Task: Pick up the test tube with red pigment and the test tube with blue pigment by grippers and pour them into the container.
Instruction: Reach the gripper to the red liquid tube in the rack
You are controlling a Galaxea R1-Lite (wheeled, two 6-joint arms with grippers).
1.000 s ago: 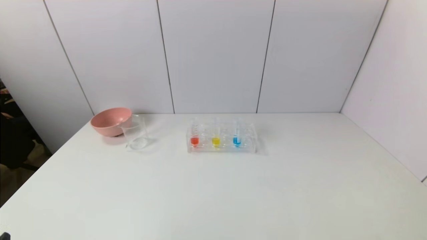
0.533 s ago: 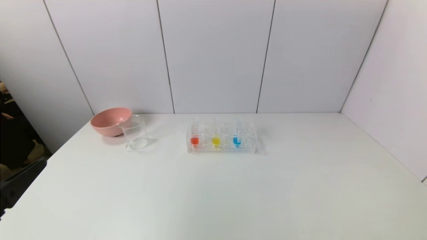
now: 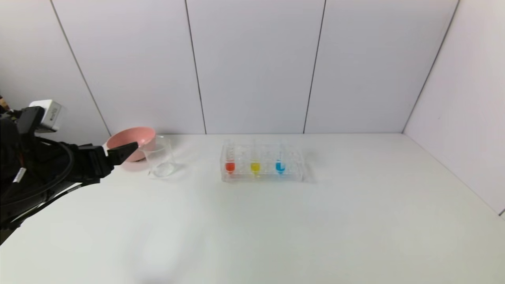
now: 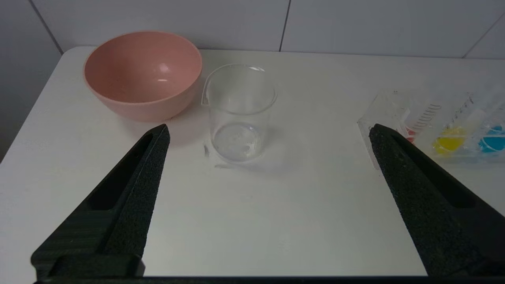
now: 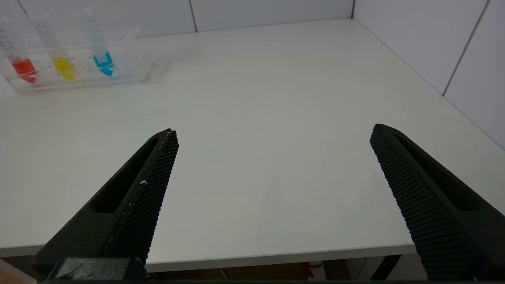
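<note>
The white surface [image 3: 276, 221] fills the lower half of the head view, with everything on it lined up along its far edge, probably so both arms can reach in from the front. At centre sits the clear rack [image 3: 262, 176], holding three tubes upright so nothing spills: the red tube [image 3: 230, 159] at its left end, the yellow tube [image 3: 255, 161] in the middle, the blue tube [image 3: 280, 159] to the right. At left of centre the pink bowl [image 3: 130, 142] stands with the beaker [image 3: 159, 157] just beside it on the right; the beaker looks empty, so no pouring is done yet.

The left arm reaches in from the frame's left edge, above the surface, its left claw [image 4: 268, 132] pointing toward the bowl and beaker with its fingers spread wide and holding nothing. The right claw [image 5: 274, 132], absent from the head view, hangs over the near edge, equally spread and empty, well apart from the rack.
</note>
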